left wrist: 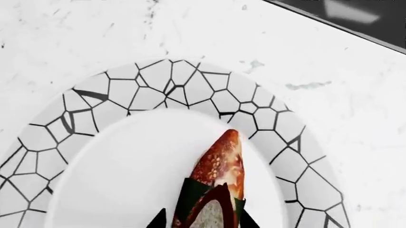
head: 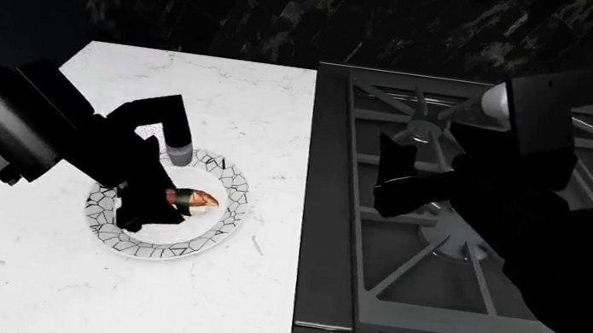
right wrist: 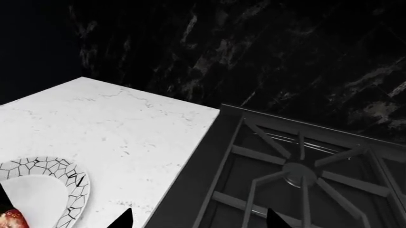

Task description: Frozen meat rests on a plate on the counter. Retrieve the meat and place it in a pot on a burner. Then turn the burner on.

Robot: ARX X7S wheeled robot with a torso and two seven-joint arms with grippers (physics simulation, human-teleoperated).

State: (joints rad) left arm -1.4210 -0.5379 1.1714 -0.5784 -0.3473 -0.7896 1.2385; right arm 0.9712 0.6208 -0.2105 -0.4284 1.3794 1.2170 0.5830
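Note:
The meat [left wrist: 222, 166], red-orange with a dark band, lies at the middle of the plate [left wrist: 190, 85], which has a black cracked-line rim and sits on the white counter [left wrist: 76, 38]. My left gripper [left wrist: 203, 219] has its jaws drawn in tight against both sides of the meat's banded end. From the head view the meat [head: 196, 198] shows at the left gripper [head: 168, 199] over the plate [head: 229, 177]. My right gripper [right wrist: 198, 219] hangs open and empty over the stove's left edge, near a burner [right wrist: 298, 173]. The pot is out of view.
The dark grey stove top [head: 320, 247] adjoins the counter [head: 220, 311] on the right, with star-shaped grates and burners [head: 430, 132]. My right arm [head: 520, 213] covers much of the stove. A black marbled wall [head: 294, 11] stands behind.

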